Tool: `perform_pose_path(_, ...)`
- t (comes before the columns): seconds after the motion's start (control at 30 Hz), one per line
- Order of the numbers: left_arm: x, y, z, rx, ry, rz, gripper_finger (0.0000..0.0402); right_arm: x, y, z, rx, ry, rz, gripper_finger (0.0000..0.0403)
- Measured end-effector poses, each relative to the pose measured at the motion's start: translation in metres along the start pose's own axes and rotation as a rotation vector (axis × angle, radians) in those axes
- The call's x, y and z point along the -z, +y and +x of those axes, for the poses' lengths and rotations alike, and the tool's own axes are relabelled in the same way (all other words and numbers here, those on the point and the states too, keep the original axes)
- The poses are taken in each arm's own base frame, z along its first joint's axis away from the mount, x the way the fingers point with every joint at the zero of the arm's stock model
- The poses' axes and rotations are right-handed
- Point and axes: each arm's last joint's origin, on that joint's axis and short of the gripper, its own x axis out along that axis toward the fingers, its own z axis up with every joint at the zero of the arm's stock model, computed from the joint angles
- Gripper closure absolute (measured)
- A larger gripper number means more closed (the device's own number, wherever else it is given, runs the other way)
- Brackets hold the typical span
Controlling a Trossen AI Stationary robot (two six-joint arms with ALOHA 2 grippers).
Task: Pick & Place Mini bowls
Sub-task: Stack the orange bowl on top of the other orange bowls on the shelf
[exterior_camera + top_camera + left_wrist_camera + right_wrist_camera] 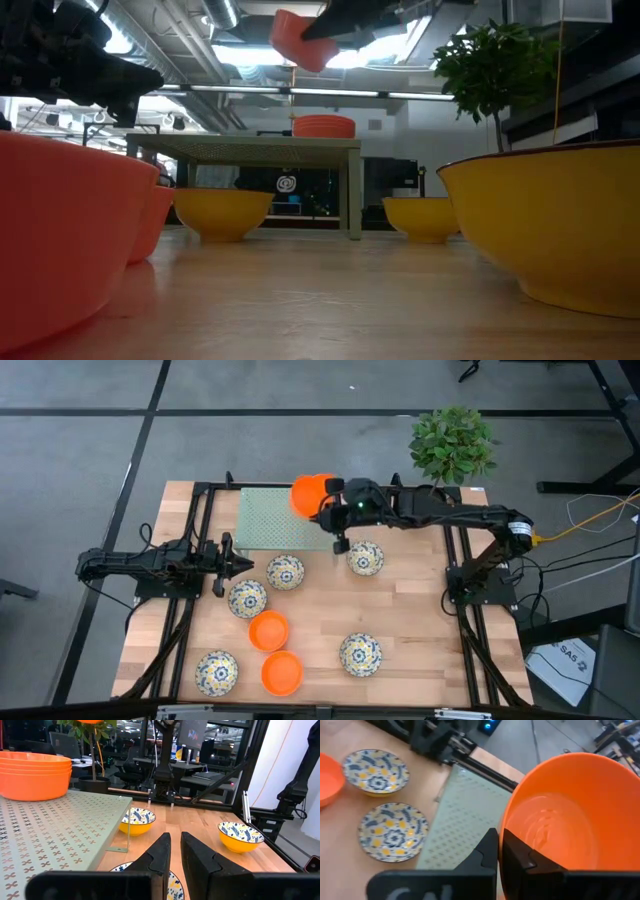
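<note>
My right gripper point(325, 502) is shut on a plain orange mini bowl point(309, 494) and holds it high over the far right part of the green perforated platform point(270, 520). In the low view this bowl point(300, 40) hangs above a stack of orange bowls point(323, 126) standing on the platform. Several patterned bowls point(285, 572) point(365, 558) and two orange ones point(268, 630) point(282, 672) sit base-down on the wooden table. My left gripper point(175, 851) waits at the table's left, shut but for a slim gap, with nothing in it. My right gripper pinches the orange bowl's rim and wall point(506, 837), one finger point(487, 852) outside and one finger point(520, 862) inside the hollow. The fingers come from the table's right, slanting a little down. The bowl is lifted clear and tilted, its opening turned toward the wrist.
A potted plant point(452, 445) stands at the table's far right corner. Black frame rails point(200, 530) run along both sides of the table. Bare wood lies between the bowls in the middle and toward the right point(420, 610).
</note>
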Motion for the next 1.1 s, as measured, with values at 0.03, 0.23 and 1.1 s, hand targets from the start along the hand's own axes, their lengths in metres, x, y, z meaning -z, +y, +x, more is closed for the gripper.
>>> perform_pose_path(0.03,0.000,0.000,0.000,0.000,0.000,0.000,0.0363,0.002,-0.003,0.000,0.009,0.002,0.004,0.0392)
perform_pose_path(0.23,0.000,0.000,0.000,0.000,-0.001,0.000,0.0363,0.015,-0.021,0.000,0.054,0.037,0.029,0.0392)
perform_pose_path(1.1,0.000,0.000,0.000,0.000,0.000,0.000,0.0363,0.060,-0.039,0.024,0.052,0.212,0.175,0.0392)
